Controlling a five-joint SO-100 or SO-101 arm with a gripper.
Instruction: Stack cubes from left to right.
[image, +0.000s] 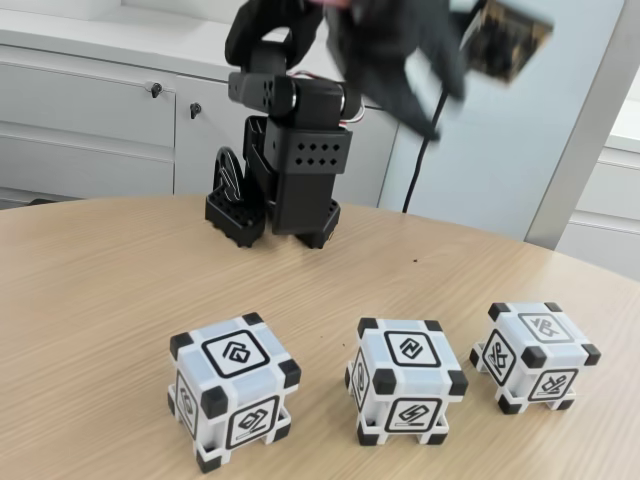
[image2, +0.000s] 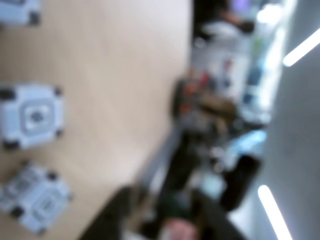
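Note:
Three white cubes with black corners stand in a row on the wooden table, each apart from the others: the left cube, the middle cube and the right cube. My gripper is raised high above the table's far side, well away from the cubes, and is smeared by motion blur, so how its jaws stand is unclear. In the blurred wrist view the cubes lie along the left edge: one, another and a third.
The arm's black base stands at the back of the table. Grey cabinets and a pale wall lie behind it. The rounded table edge runs down at the right.

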